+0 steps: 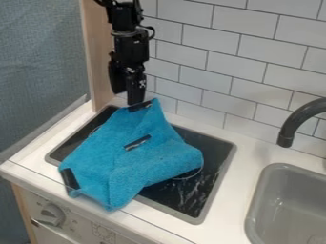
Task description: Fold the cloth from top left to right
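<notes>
My gripper (132,98) hangs down over the back left of the stove, its lower end right at the cloth's top edge. The blue cloth (130,159) lies rumpled across the stove, with a peak at its top beside the gripper and a rounded bulge at its right. Black strips mark its top edge, its middle and its lower left corner. The lower left part lies over the stove's front left rim. Whether the gripper holds the cloth's top edge or only touches it, I cannot tell.
The dark stove top (191,195) shows around the cloth. To the right are a grey sink (275,202) and a dark faucet (299,119). A white tiled wall (213,71) stands behind, and a wooden post (98,52) rises left of the gripper.
</notes>
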`<state>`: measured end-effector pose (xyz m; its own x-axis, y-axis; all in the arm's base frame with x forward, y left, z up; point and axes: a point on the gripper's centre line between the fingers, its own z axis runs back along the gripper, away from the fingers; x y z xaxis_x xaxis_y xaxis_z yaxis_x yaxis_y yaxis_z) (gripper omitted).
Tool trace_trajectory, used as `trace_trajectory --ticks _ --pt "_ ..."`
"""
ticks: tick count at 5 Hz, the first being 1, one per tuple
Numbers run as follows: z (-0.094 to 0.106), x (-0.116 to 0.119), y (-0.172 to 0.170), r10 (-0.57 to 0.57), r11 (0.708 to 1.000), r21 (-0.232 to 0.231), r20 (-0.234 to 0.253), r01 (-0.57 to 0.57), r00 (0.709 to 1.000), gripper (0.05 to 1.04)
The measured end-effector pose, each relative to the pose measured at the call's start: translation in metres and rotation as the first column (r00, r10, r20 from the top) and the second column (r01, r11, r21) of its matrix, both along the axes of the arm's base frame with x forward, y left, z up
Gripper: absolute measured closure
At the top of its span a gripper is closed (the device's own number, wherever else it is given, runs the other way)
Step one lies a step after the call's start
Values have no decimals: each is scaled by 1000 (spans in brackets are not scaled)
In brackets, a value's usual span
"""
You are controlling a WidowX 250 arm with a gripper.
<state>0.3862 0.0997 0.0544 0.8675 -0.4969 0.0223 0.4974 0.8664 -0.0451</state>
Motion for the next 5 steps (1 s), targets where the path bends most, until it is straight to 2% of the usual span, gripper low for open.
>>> trace_trajectory --ticks 1,2,4,5 --pt "-10 15 11 -6 999 45 45 4 999 84" --pt "-20 31 23 -15 995 97 58 9 998 84" --pt "-51 60 32 -7 996 84 32 4 999 84" --pt "-62 65 36 -4 997 72 5 4 1000 84"
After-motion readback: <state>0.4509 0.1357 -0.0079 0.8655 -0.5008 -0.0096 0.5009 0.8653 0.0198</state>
